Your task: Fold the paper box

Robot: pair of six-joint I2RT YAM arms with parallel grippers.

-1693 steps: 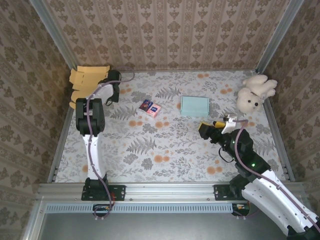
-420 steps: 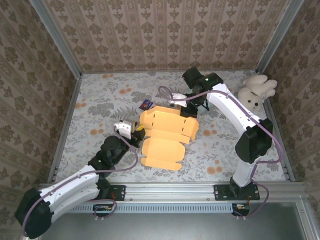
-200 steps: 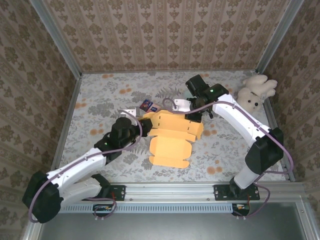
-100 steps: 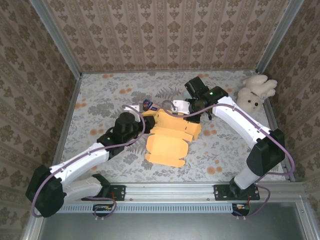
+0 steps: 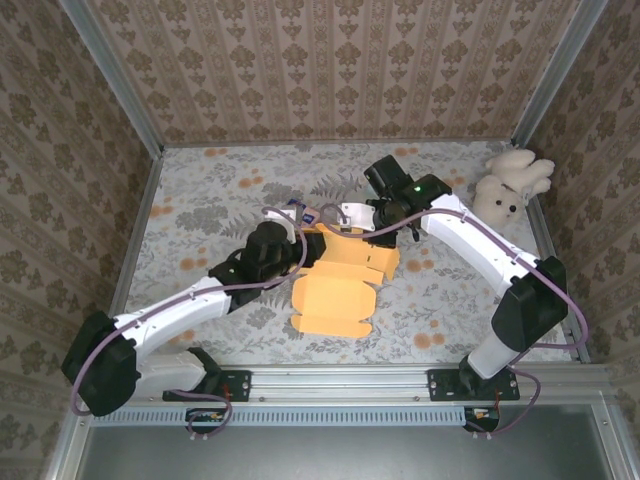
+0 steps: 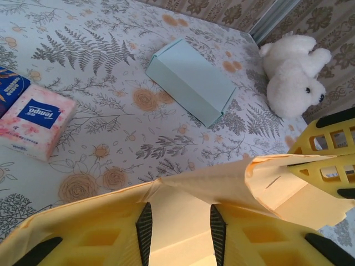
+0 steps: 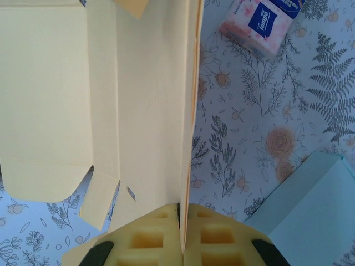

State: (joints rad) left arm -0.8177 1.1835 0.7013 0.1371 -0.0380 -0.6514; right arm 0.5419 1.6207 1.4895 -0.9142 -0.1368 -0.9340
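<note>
The right end effector [image 7: 180, 221] is closed on the box [image 7: 138, 111], its pads pinching the edge of one upright panel. The rest of the sheet spreads flat away from it to one side, with small flaps close to the pads. From above, the box [image 5: 335, 290] lies on the surface [image 5: 200, 200] between the two arms. Its far edge is at both end effectors, and its broad panel reaches toward the bases.

The left end effector [image 6: 178, 224] stands with its jaws parted. Pale card shows in the gap and a raised flap of the box rises just beyond the fingertips; neither pad clearly presses it. Beyond that flap, in its wrist view, lie the tissues [image 6: 36, 119] on the left, a teal carton [image 6: 191, 80] ahead, and a plush [image 6: 294, 72] farther right. The carton [image 7: 299, 210] sits just beside the right end effector.
</note>
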